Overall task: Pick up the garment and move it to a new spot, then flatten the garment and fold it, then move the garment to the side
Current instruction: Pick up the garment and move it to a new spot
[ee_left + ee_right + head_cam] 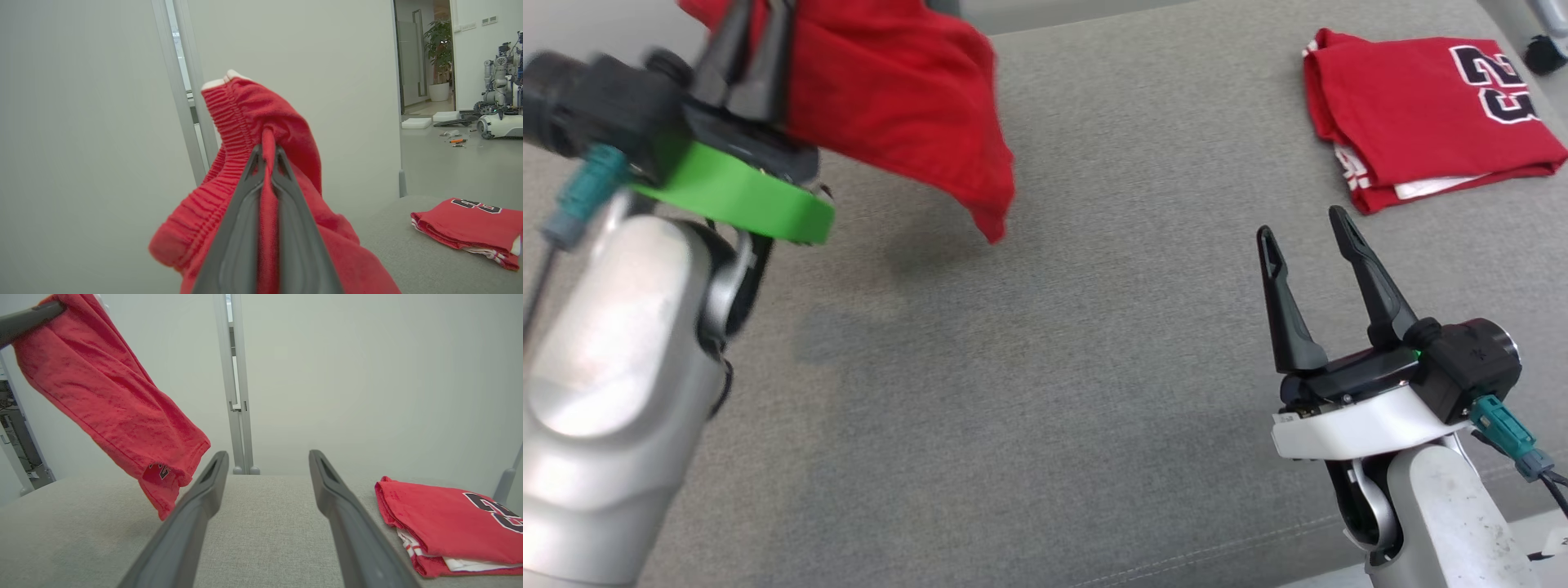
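The garment [898, 106] is red cloth with a ribbed elastic band, hanging in the air above the grey padded surface [1045, 367]. My left gripper [756, 16] is shut on it at the upper left of the head view. In the left wrist view the fingers of the left gripper [267, 149] pinch a fold of the garment [253, 110] just below the band. Its loose end [110, 400] dangles a little above the surface. My right gripper [1303, 224] stands open at the lower right, nothing between its fingers [267, 454], well apart from the garment.
A folded red jersey [1421, 114] with dark numbers lies at the far right of the surface, also in the wrist views [470, 224] [441, 522]. A pale wall and a door frame [237, 396] stand behind. Another robot [498, 102] stands on the floor far off.
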